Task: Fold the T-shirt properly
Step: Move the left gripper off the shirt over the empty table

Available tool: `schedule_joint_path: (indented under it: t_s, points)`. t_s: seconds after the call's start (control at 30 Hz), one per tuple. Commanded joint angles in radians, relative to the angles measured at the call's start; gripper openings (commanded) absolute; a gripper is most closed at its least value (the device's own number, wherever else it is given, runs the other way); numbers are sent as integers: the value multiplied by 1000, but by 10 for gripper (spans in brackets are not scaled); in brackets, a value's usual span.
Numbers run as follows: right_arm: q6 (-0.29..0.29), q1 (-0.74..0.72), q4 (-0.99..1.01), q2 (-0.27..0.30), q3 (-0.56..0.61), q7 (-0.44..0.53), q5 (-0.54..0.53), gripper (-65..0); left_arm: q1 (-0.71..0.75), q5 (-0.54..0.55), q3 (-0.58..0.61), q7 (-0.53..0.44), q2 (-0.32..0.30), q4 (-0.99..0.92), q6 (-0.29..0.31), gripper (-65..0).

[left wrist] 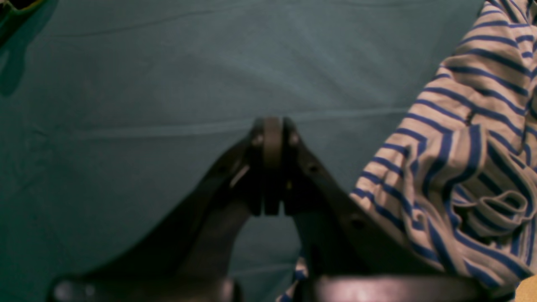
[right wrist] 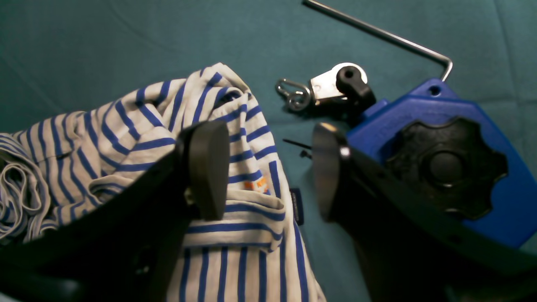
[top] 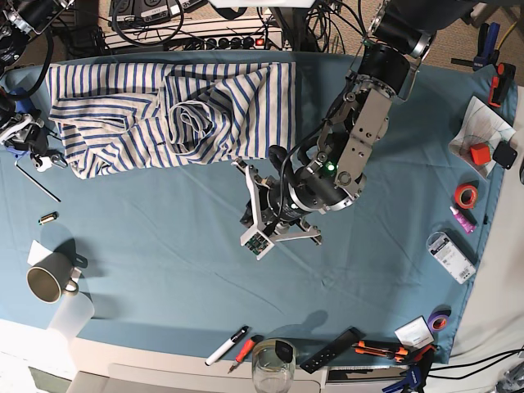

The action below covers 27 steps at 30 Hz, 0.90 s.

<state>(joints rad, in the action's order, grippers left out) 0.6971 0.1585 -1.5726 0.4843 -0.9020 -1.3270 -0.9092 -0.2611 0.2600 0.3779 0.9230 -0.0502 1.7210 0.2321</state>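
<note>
The T-shirt (top: 164,110), white with thin blue stripes, lies crumpled and partly spread at the table's back left. In the right wrist view my right gripper (right wrist: 266,167) stands part open high above the T-shirt (right wrist: 126,126). One of its fingers (right wrist: 207,167) is over the striped cloth and the other is over bare table cloth, with the dark blue neck label (right wrist: 296,205) between them. My left gripper (left wrist: 272,134) is shut on nothing above the teal cloth, and the T-shirt (left wrist: 461,147) lies bunched to its right. In the base view the left gripper (top: 246,192) hangs just below the T-shirt's lower edge.
A blue clamp (right wrist: 440,138), a metal pulley clip (right wrist: 327,86) and a hex key (right wrist: 377,35) lie beside the right gripper. A mug (top: 45,282) stands at the front left and a glass (top: 273,364) with markers (top: 225,346) at the front edge. Tape rolls (top: 467,195) and small boxes line the right side.
</note>
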Motion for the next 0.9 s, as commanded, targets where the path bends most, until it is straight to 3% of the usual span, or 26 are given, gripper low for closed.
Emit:
schedule_joint_path:
  t_s: [0.0,0.63,0.87]
  points:
    - [1,-6,-17,28,-8,26,-17,-334,-25,11,-3,-25,8,17,-2,-650]
    - [1,-6,-17,28,-8,43,-13,-334,-23,10,-3,-26,8,17,-2,-650]
    - [1,14,-17,29,-8,2,100,-334,-17,9,-3,-54,8,17,-2,-650]
